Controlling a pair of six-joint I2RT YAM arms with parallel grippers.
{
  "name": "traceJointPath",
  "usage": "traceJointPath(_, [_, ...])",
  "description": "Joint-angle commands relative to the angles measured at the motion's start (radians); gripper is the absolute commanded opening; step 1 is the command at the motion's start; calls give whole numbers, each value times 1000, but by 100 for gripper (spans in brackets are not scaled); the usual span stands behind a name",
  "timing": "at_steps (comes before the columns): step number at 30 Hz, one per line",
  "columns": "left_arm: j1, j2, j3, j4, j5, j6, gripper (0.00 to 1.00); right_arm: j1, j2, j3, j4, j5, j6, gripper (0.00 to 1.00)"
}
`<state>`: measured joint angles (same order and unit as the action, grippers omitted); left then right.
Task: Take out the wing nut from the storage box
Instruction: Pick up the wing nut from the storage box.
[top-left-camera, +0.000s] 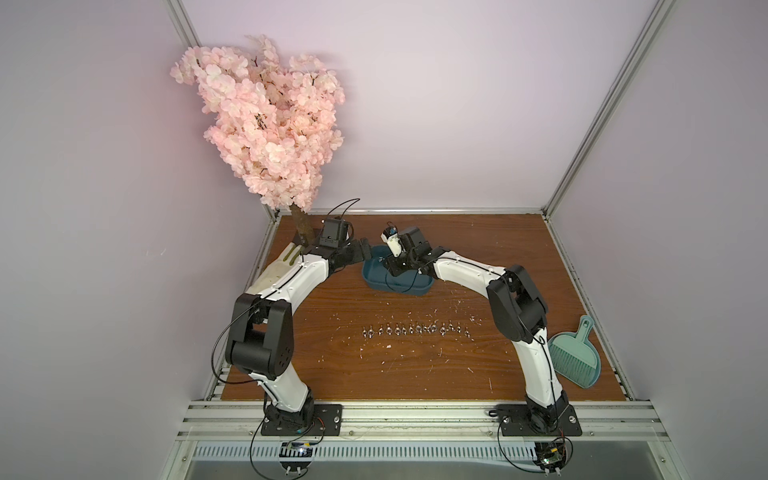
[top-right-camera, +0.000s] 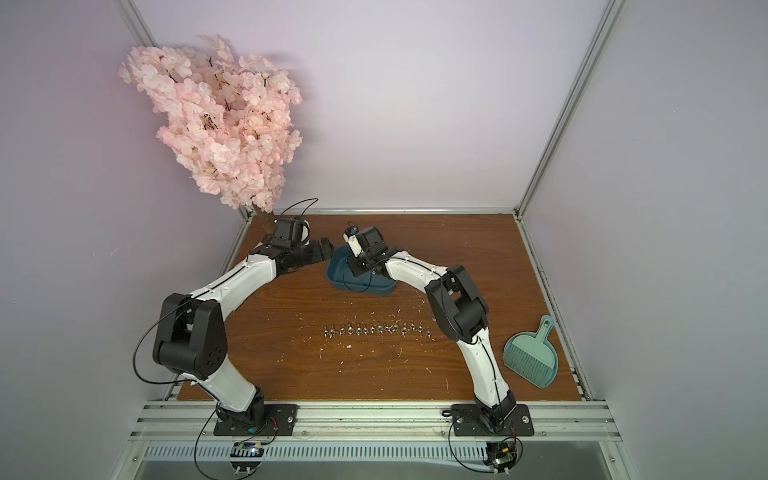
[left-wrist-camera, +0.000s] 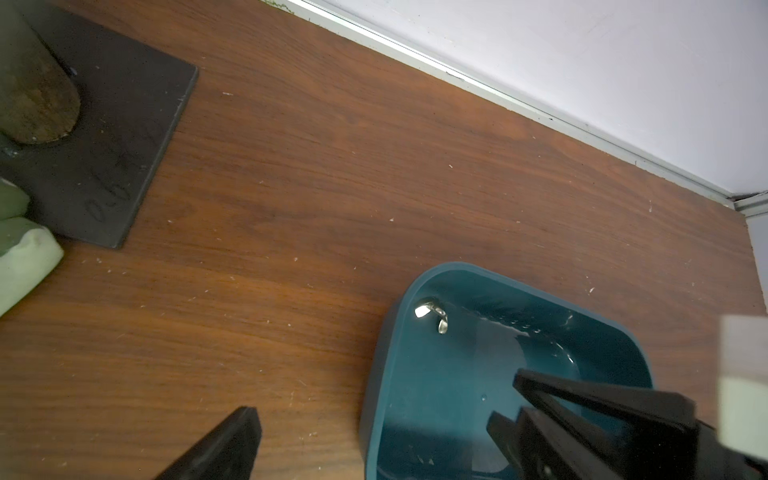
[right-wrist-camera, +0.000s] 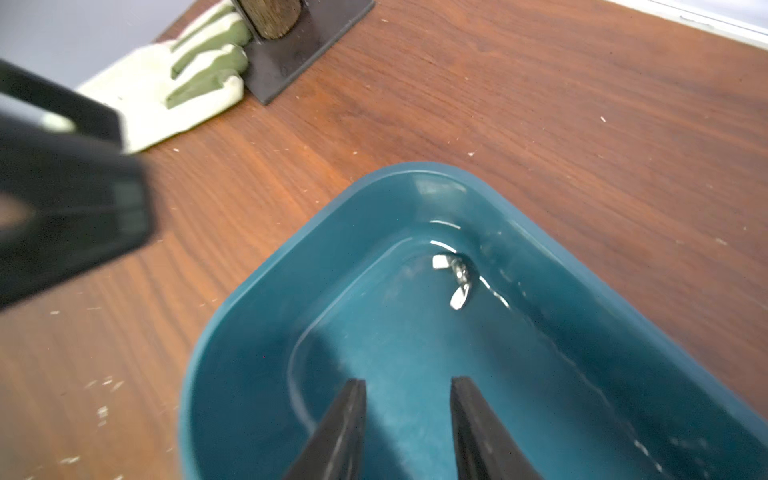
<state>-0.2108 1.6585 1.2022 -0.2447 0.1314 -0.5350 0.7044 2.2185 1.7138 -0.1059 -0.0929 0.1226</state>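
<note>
The dark teal storage box sits at the table's far middle. One silver wing nut lies inside it, against a corner wall. My right gripper reaches down into the box, short of the nut. Its jaws stand apart with nothing between them. My left gripper hovers wide open at the box's far-left rim, holding nothing. Several more wing nuts lie in a row on the table in front of the box.
A pink blossom tree stands on a dark base plate at the far-left corner, with a pale green glove beside it. A mint dustpan with brush lies at the right edge. White debris flecks dot the wood.
</note>
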Motion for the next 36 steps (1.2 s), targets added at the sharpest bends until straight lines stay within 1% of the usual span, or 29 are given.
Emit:
traceJointPath(1, [13,-43,-16,-30,16,-15,100,-1,37,74,27,40,-33,38])
traceJointPath(7, [14,-83,-44,-37,27,-19,100,-1,129,157,31,63,-47,35])
traceJointPath(14, [14,-115,-58,-60,33,-11,100,-1,219,252,39,99,-41,35])
traceJointPath(19, [13,-123,-64,-69,29,-6,100,-3,252,284,45,100,-34,35])
traceJointPath(22, [13,-123,-70,-70,31,-5,100,-2,265,292,47,104,-32,33])
traceJointPath(24, [14,-123,-73,-70,34,-6,100,-3,269,296,51,98,-31,28])
traceJointPath(28, [13,-124,-75,-69,31,-4,100,-2,268,292,48,90,-20,14])
traceJointPath(32, [14,-124,-78,-70,26,-1,100,-2,248,267,55,75,-7,12])
traceJointPath(35, [13,-129,-84,-60,27,-1,100,-2,227,257,55,62,3,6])
traceJointPath(36, [14,-130,-86,-52,33,0,100,-3,219,253,55,54,8,5])
